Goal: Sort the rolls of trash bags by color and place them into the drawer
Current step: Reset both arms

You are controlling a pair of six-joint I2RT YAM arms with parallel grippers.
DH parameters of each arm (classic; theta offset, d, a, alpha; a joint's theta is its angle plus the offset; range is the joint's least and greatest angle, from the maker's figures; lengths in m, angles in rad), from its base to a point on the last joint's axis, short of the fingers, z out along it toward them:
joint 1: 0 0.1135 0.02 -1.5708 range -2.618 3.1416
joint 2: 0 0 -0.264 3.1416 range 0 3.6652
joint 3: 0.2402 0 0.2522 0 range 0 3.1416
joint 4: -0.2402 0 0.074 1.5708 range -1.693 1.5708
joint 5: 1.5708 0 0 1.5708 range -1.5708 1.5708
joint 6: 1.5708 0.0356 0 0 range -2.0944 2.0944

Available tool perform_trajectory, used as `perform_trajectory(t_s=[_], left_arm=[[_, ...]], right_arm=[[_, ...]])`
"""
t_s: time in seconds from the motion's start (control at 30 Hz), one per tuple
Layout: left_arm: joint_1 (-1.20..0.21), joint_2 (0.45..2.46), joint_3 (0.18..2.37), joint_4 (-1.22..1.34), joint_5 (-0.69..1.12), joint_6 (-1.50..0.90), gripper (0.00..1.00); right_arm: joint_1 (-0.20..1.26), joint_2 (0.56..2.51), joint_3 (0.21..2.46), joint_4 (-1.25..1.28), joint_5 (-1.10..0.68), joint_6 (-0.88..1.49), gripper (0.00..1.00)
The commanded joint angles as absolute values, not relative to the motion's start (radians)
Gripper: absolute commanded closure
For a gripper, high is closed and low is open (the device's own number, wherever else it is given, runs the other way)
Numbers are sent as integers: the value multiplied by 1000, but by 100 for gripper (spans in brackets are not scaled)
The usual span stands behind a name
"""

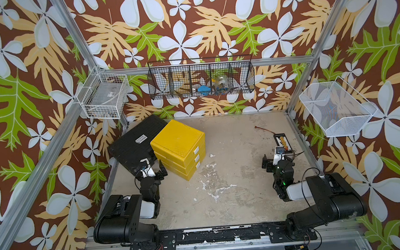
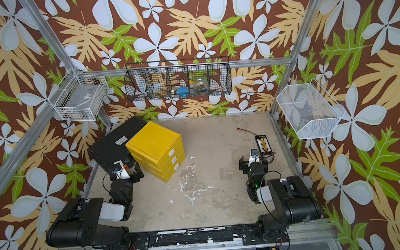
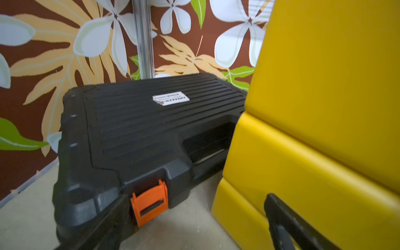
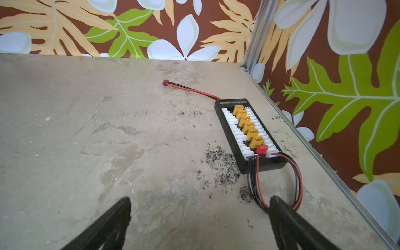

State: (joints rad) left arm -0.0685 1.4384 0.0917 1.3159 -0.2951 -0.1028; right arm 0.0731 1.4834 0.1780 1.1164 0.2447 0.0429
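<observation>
Yellow drawer chest [image 1: 178, 144] [image 2: 155, 142] stands on the counter [image 1: 234, 176] toward its far left corner. Its three stacked drawers sit flush, and their white tab handles [image 1: 196, 157] face the open middle of the counter. A flat black tool case [image 1: 133, 145] [image 2: 109, 147] lies just beside the chest against the far left corner, with an orange latch [image 3: 149, 203] on its near edge. The left claw [image 1: 151, 165] [image 3: 195, 205] hovers low at the gap where case and chest [image 3: 324, 108] meet. It is spread wide and grips nothing; one finger is in front of the case's corner and the other close along the chest's bottom tier, though contact cannot be made out. The right claw [image 1: 277, 154] [image 4: 201, 201] is well apart on the right side, likewise spread and empty, pointing at a black charging board [image 1: 283, 142] [image 4: 249, 134] with orange plugs. A red-and-black lead [image 4: 190, 89] trails from the board across the counter.
</observation>
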Motion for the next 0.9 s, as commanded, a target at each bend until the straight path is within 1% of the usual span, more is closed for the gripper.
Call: perform_trajectory(t_s=[0.0, 0.2, 0.43, 0.67, 0.77, 0.87], left_arm=[[-71, 1440, 142, 1293, -298, -102, 0], [-74, 1459, 158, 1286, -280, -89, 0], [-74, 1449, 148, 1296, -279, -89, 0], [-75, 1451, 149, 1296, -279, -88, 0], [-75, 1454, 153, 1293, -279, -88, 0], [-75, 1453, 153, 1292, -279, -89, 0]], right_arm=[[76, 1476, 177, 1265, 227, 30, 0], [69, 1490, 202, 1228, 212, 36, 0], [83, 1473, 168, 1276, 233, 22, 0], [87, 1482, 181, 1262, 223, 15, 0], [27, 1490, 220, 1193, 95, 45, 0], [26, 1491, 212, 1211, 97, 40, 0]])
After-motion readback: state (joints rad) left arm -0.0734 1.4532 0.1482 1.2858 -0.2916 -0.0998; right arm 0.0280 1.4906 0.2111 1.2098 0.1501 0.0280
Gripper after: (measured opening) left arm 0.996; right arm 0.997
